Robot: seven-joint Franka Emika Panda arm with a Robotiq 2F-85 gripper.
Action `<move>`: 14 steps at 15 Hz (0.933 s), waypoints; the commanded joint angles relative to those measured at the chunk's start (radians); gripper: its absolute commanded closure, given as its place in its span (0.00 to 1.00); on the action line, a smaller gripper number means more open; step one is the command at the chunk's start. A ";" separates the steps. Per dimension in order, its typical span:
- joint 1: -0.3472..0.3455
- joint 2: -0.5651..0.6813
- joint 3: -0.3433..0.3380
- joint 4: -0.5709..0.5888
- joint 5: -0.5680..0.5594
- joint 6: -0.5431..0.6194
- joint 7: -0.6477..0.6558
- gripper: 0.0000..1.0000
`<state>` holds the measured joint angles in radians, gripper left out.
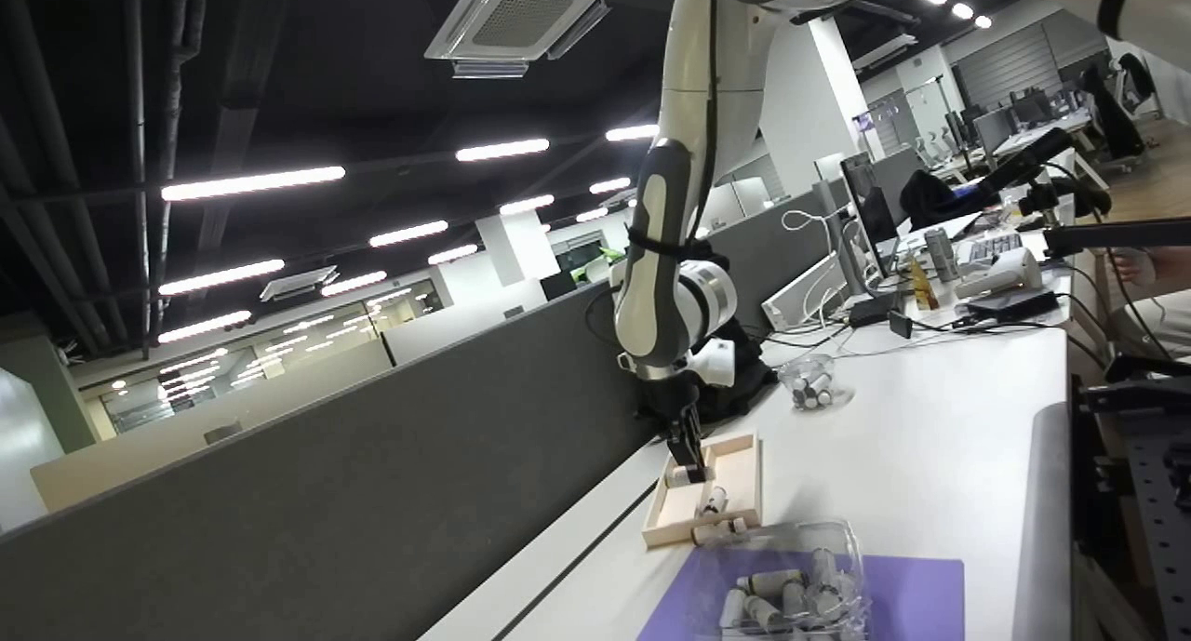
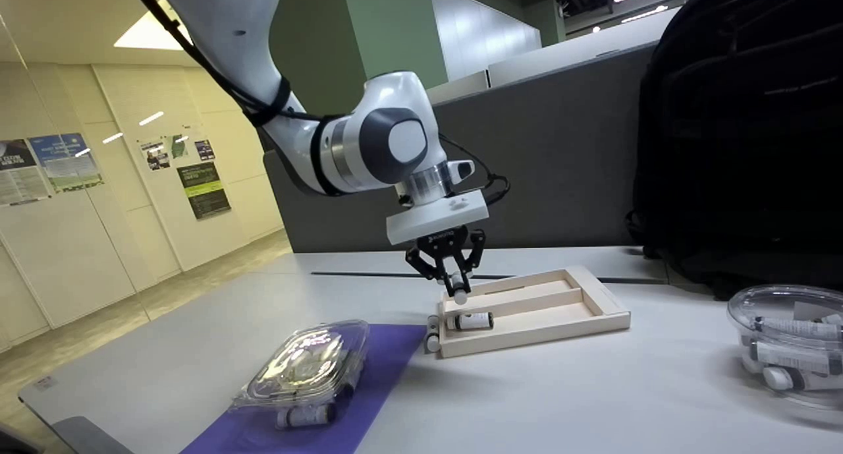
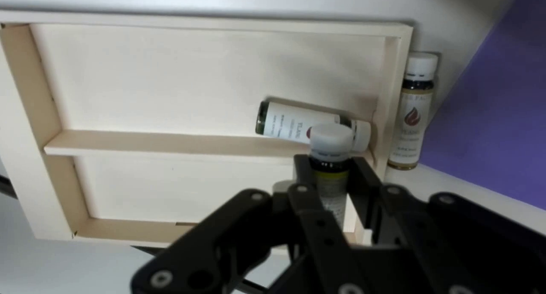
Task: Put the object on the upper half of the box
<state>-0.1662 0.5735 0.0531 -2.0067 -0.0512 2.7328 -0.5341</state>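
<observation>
While the gripper (image 3: 332,168) clamps a bottle (image 3: 331,141) between its fingers (image 3: 303,174) over the wooden box (image 3: 170,82), an off-centre descent could strike the divider (image 3: 170,144) or the loose bottle (image 3: 288,121) beside it, tilting the one held.

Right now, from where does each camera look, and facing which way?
An exterior view: near the purple mat, looking along the desk towards a monitor; arm from top right.
An exterior view: facing the grey partition across the desk; arm from top left.
Wrist view: above the wooden box, looking down; jaws hold a bottle.
Both exterior views share the box, mat and partition.
</observation>
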 commanded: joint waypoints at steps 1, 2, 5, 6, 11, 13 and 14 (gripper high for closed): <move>0.009 0.039 -0.003 0.045 0.001 -0.038 0.101 0.93; 0.013 0.048 -0.003 0.053 0.002 -0.038 0.120 0.93; 0.015 0.068 0.002 0.077 0.011 -0.033 0.157 0.93; 0.015 0.073 0.005 0.084 0.018 -0.030 0.167 0.93; 0.016 0.071 0.009 0.096 0.031 -0.023 0.190 0.35; 0.014 0.047 0.015 0.078 0.033 -0.009 0.184 0.20; 0.016 0.031 0.017 0.066 0.031 0.003 0.183 0.13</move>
<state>-0.1530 0.6422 0.0635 -1.9280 -0.0186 2.7308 -0.3870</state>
